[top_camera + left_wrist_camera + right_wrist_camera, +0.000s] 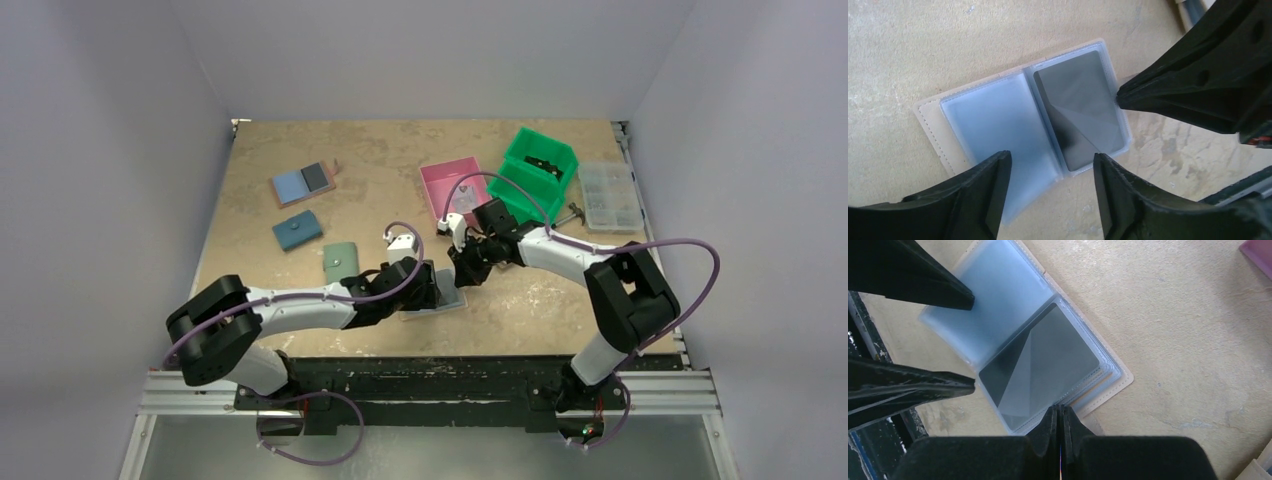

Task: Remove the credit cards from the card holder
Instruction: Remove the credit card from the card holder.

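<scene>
Pinning the holder looked to be the left gripper's share: its fingers stood spread, astride the holder's near edge, one above the pale blue panel, the other beside the dark grey panel. The holder lay open and flat on the table directly under them. Pressing a pad onto the blue side would probably stop it sliding. At the far edge of the dark panel, the right gripper had its fingers pressed together, tips touching the stacked clear sleeves. Whether a card edge was pinched between them could not be told. A good pull would run low, slow and straight away from the left gripper, since the sleeves could lift with the card.
</scene>
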Robot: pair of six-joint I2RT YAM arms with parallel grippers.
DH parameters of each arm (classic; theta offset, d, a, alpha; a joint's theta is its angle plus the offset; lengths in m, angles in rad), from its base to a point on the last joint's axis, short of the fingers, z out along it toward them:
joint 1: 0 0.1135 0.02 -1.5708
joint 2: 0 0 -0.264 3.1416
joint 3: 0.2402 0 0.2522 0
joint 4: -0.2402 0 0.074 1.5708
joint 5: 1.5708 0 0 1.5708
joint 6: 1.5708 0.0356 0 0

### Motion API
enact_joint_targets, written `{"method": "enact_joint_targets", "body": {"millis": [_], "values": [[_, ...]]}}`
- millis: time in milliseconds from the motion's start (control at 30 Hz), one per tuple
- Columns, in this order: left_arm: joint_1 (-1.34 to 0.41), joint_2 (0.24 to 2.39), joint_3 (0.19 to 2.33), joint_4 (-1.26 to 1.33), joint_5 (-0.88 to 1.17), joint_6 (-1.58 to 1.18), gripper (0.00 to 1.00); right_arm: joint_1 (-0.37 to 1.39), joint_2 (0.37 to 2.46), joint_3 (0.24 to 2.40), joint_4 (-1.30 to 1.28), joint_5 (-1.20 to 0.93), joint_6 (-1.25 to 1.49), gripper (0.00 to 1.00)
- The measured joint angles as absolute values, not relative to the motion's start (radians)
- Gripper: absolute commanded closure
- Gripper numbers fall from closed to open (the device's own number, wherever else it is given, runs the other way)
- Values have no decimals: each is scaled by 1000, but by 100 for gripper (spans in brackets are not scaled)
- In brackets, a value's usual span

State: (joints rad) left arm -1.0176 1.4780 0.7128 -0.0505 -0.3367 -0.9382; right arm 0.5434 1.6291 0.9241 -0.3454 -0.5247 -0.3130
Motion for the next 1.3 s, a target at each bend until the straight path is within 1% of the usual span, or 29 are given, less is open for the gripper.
{"method": "enact_joint_targets", "body": {"millis": [100,400,667,833,1067,1300], "values": [[-1015,1435,670,-1,-335,-940,28,549,1633,928,-344,-503,-307,100],[-994,1418,611,107,-297,-942,35,550,1645,933,-341,-463,-299,100],[-994,1418,591,180,-262,-942,35,561,1649,933,-340,-461,-296,100],[-994,1423,591,200,-254,-942,34,566,1649,934,-341,-462,-296,100],[-994,1495,591,204,-237,-944,28,581,1649,942,-344,-466,-296,100],[-994,1496,592,228,-216,-950,24,583,1655,950,-345,-471,-296,100]]}}
